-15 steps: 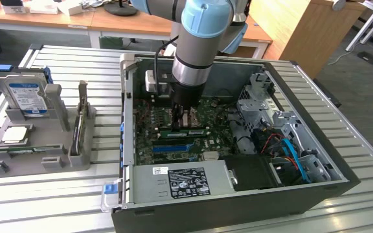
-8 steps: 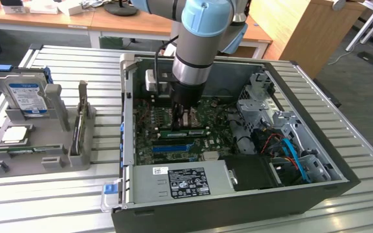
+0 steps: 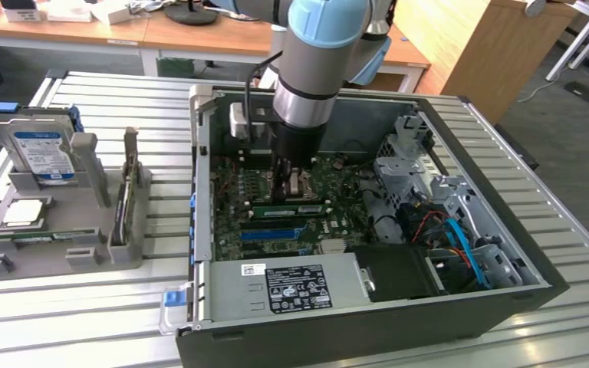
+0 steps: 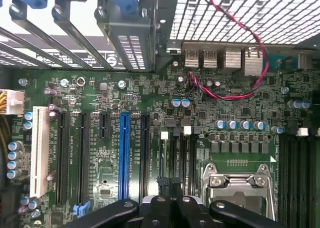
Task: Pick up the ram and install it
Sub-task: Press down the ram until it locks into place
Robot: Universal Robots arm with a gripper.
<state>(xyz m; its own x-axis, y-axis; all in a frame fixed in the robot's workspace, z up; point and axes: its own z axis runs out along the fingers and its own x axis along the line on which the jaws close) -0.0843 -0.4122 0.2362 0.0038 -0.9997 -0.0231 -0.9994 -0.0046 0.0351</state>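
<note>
Inside the case, the closed pincer (image 3: 291, 182) presses the ram (image 3: 286, 208).

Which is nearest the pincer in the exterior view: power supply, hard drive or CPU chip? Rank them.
From the pincer, down inside the case over the motherboard:
1. Power supply, in the case, at the near edge.
2. CPU chip, on the grey holder at the exterior view's left.
3. Hard drive, upright behind the chip; a close call with it.

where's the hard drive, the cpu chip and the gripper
hard drive (image 3: 41, 151), exterior view, on its blue label
cpu chip (image 3: 25, 214), exterior view, middle of its silver top
gripper (image 3: 286, 181), exterior view, between its fingertips
</note>
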